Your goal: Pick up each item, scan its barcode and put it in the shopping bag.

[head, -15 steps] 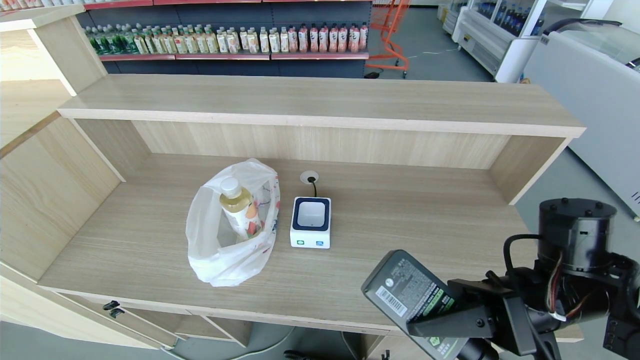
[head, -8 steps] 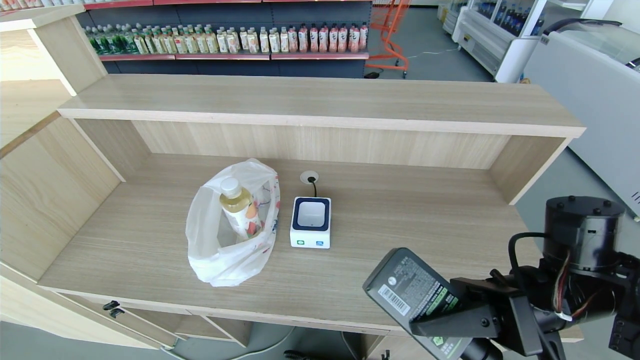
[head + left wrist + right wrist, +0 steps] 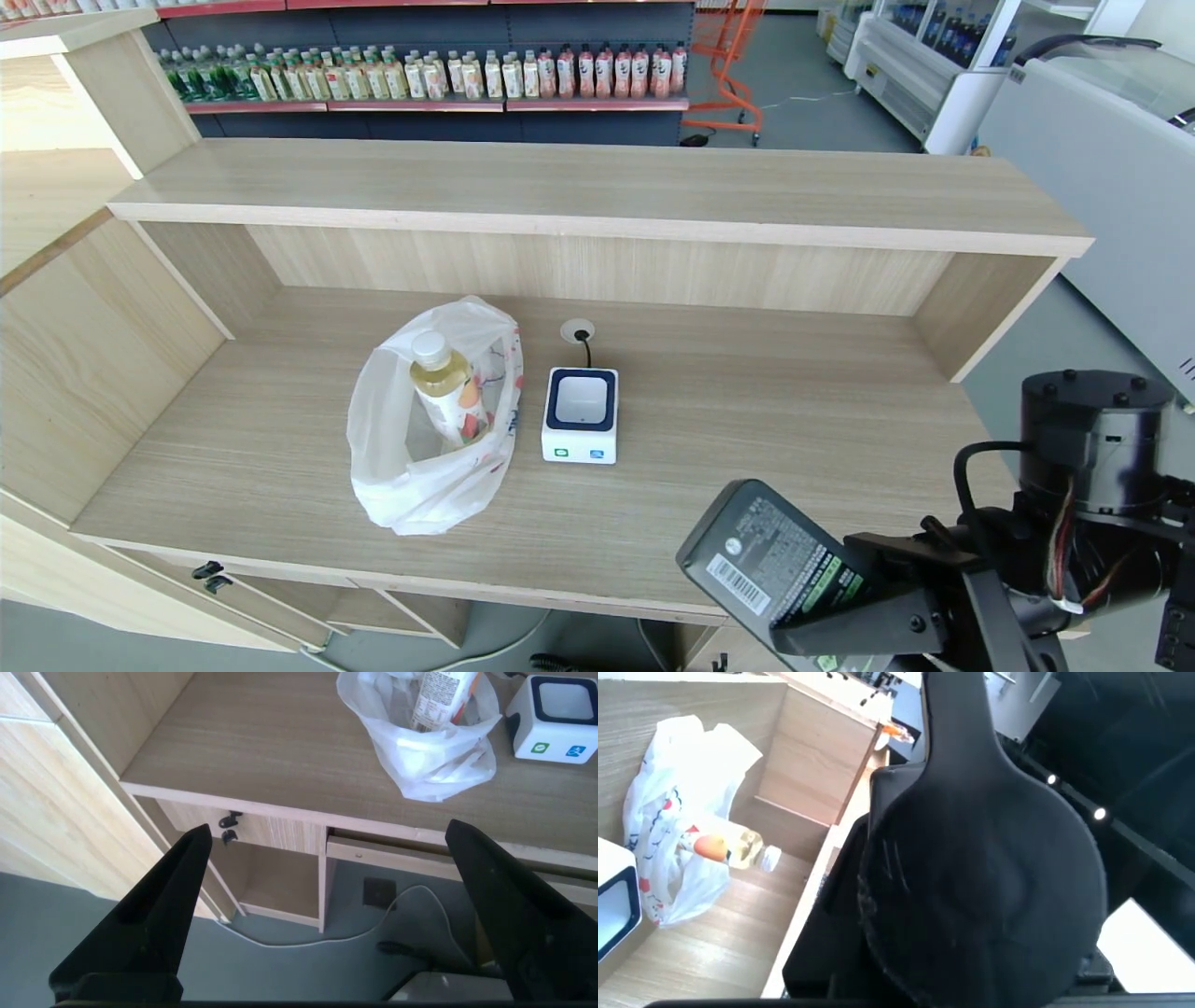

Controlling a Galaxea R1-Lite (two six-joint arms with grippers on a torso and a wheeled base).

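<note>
While its barcode faces up, the pouch (image 3: 761, 553) sits in the right hand (image 3: 837, 607).

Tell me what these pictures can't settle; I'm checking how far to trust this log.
- Head view: the lower end of the dark pack, held in the right gripper, is cut off by the bottom edge.
- Right wrist view: the pack blocks where the fingers grip it.
- Head view: the shopping bag hides the bottle base and anything beneath.
- Head view: the pack's print is too small.
</note>
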